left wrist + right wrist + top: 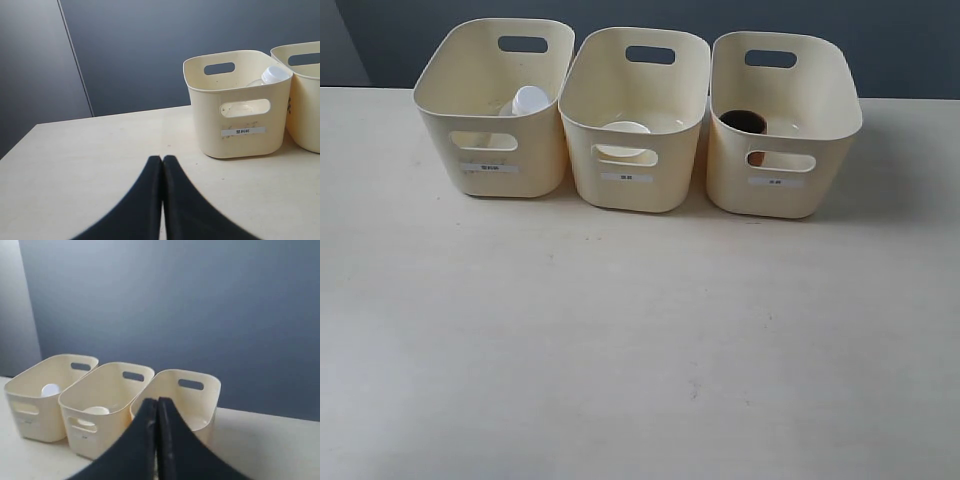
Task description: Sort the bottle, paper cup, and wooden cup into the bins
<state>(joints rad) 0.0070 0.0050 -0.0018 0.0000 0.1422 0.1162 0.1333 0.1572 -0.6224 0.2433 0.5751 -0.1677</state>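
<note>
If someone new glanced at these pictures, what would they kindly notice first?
Three cream bins stand in a row at the table's far edge. The left one holds the bottle, the middle one the paper cup, the right one the wooden cup. Both end effectors, left and right, are shut and empty.

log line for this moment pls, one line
bottle in left bin | paper cup in middle bin | wooden cup in right bin | left gripper shut, empty | right gripper shut, empty

A pale, light-wood tabletop (640, 340) filled the foreground under soft, even light, and a dark blue-grey wall (880, 45) stood behind it.
</note>
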